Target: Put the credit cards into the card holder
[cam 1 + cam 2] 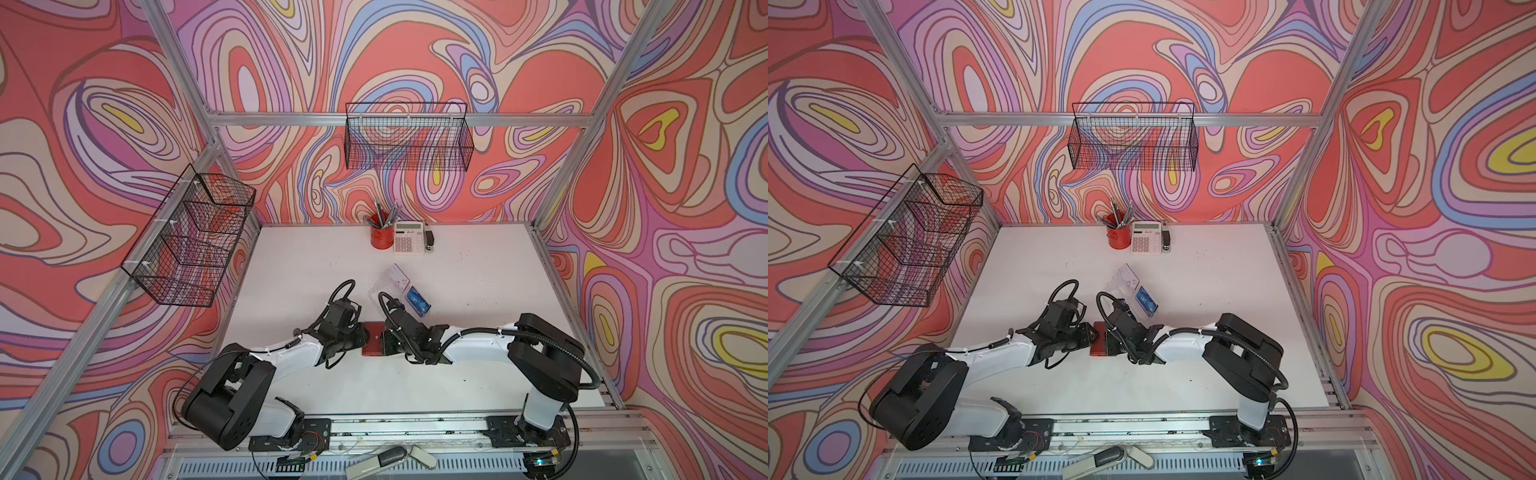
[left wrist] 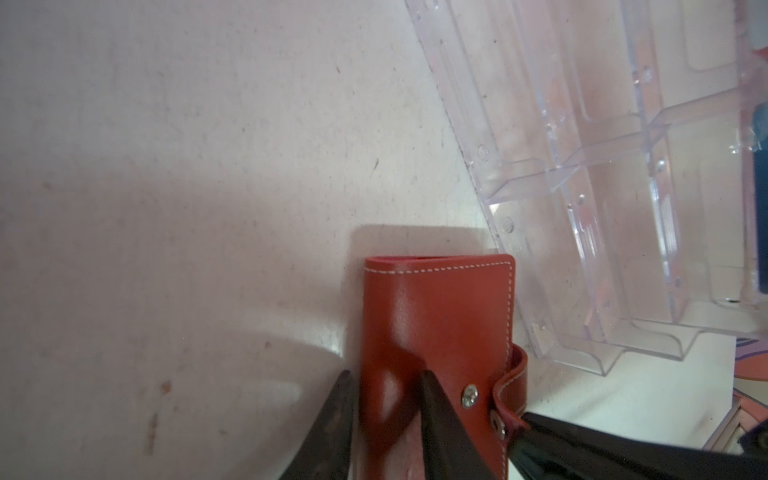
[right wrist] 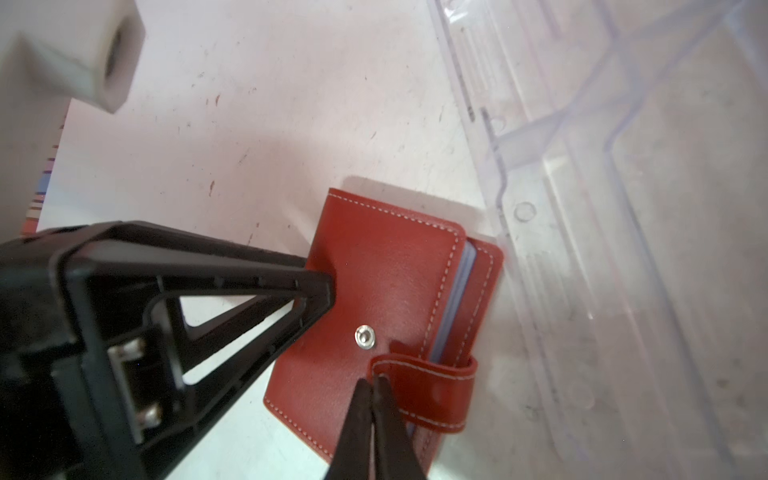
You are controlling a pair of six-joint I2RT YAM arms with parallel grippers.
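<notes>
A red wallet (image 1: 374, 338) (image 1: 1099, 343) (image 2: 436, 316) (image 3: 386, 291) lies mid-table, its snap strap (image 3: 428, 390) undone. Clear card-sleeve edges (image 3: 451, 307) show between its covers. My left gripper (image 2: 388, 419) (image 1: 365, 334) is shut on the wallet's spine edge. My right gripper (image 3: 372, 384) (image 1: 384, 340) is shut, its tips against the strap's free end. Just behind lies the clear plastic card holder (image 1: 380, 291) (image 1: 1115, 286) (image 2: 602, 187) (image 3: 602, 208). It holds a blue credit card (image 1: 417, 301) (image 1: 1146, 305) and a white-pink card (image 1: 397, 278).
At the table's back stand a red pen cup (image 1: 381, 237), a calculator (image 1: 408, 237) and a small black stapler (image 1: 430, 241). Wire baskets hang on the back wall (image 1: 409, 137) and the left wall (image 1: 191, 241).
</notes>
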